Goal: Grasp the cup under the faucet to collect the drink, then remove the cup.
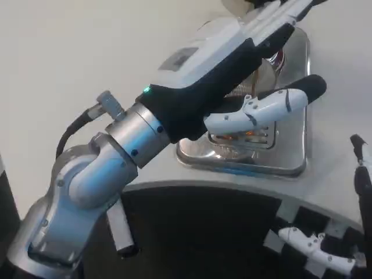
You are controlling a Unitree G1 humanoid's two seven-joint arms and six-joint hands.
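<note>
At upper right of the frame, the left hand [244, 64] is at the cup [264, 72] on the steel drip tray [290, 157]; firm contact I cannot tell. Best keep it upright, steady, beneath the faucet.

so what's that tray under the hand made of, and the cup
The tray looks like polished metal, likely stainless steel: silvery, mirror-bright, with reflections along its rim. The cup appears to be clear plastic or glass, since amber shows through it, but the left hand hides most of it, so that stays uncertain.
</note>
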